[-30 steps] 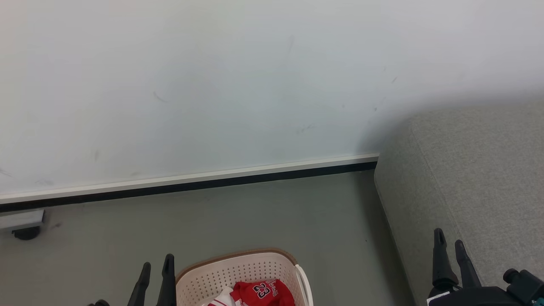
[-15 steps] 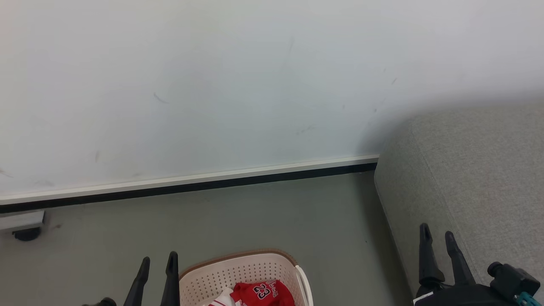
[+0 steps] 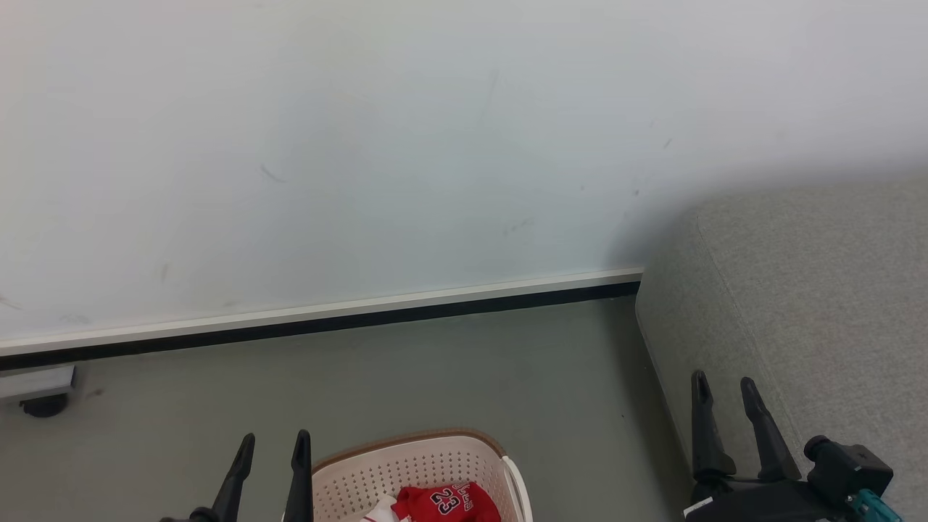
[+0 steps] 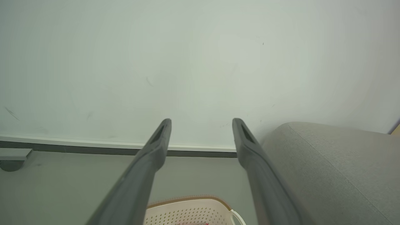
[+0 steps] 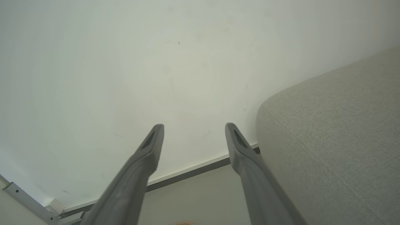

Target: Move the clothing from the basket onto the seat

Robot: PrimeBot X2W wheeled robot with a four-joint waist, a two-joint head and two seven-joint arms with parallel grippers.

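The cream basket (image 3: 377,471) with its brown rim stands on the floor at the bottom of the head view, and its far rim (image 4: 187,200) peeks in low in the left wrist view. Red clothing (image 3: 446,504) printed 23 lies inside, partly cut off by the frame edge. The light-grey seat (image 3: 819,297) fills the right side, also seen as the seat (image 4: 328,162) and the seat (image 5: 337,125). My left gripper (image 3: 274,444) is open just left of the basket. My right gripper (image 3: 723,384) is open in front of the seat's left side. Both hold nothing.
A pale wall (image 3: 362,145) with a white and black skirting (image 3: 326,319) runs behind. Grey-green floor (image 3: 435,377) lies between wall and basket. A grey base on a dark castor (image 3: 40,395) sits at the far left by the wall.
The right gripper has shifted left and slightly up in the head view; the left gripper edged right. The whole head picture has drifted down a little, so the camera moved.
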